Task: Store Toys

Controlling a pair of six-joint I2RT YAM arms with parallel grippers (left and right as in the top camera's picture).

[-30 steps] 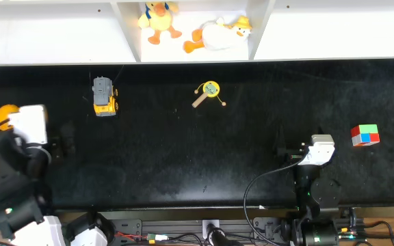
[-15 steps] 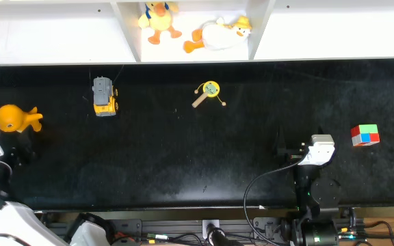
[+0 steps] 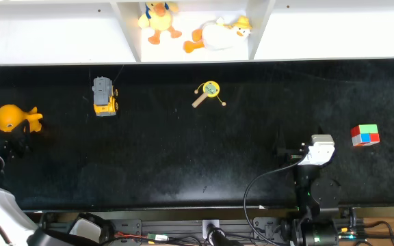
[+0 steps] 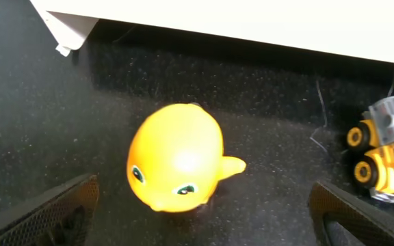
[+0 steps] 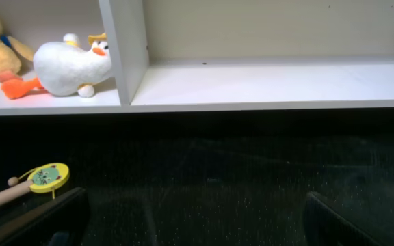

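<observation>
An orange round whale-like toy lies on the black mat at the far left. My left gripper sits just in front of it, open, with the toy a little beyond its fingertips. A yellow and grey truck stands to the toy's right, also seen in the left wrist view. A small rattle drum lies mid-mat. A coloured cube rests at the right. My right gripper is open and empty, facing the shelf; the rattle drum lies off to one side.
A white shelf runs along the mat's far edge. Its middle compartment holds a yellow plush duck and a white plush duck. The right compartment is bare beside the divider. Cables run along the table's front.
My left arm has pulled back toward the left edge, uncovering the orange toy, which stays on the mat. The right arm has not moved.
</observation>
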